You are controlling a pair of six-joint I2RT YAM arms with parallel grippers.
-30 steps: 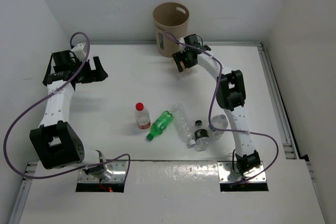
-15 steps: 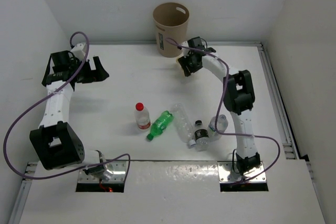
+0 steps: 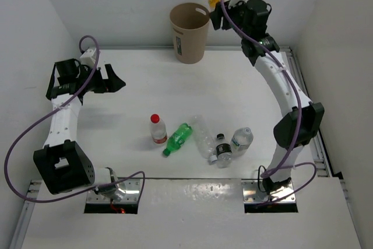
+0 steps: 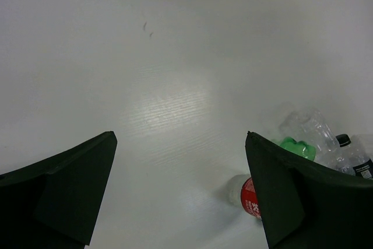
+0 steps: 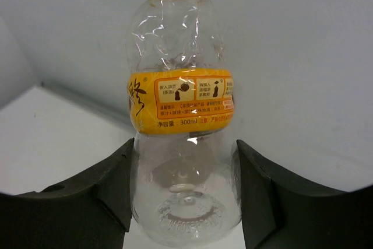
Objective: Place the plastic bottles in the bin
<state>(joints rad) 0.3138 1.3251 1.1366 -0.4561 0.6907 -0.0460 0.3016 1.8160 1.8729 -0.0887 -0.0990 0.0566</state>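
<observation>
Bottles nearest the bases can wait: a red-capped clear plastic bottle (image 3: 156, 129) stands on the white table (image 3: 145, 86), with an all-green bottle (image 3: 178, 137), a crumpled clear bottle (image 3: 203, 135), a black-capped bottle (image 3: 221, 148) and a blue-labelled bottle (image 3: 241, 139) clustered to its right. Farther out, the left gripper (image 4: 179, 141) hovers over bare tabletop, jaws wide apart and empty.

The step in hand is the drop. The right gripper (image 5: 185, 158) clamps the lower body of an upright clear yellow-capped bottle with an orange label (image 5: 182, 103). It looks to sit right of the mouth of the tan round bin (image 3: 189, 36), so swing it leftward over the opening before spreading the fingers. The right arm is stretched high and far, wrist above the rim.
</observation>
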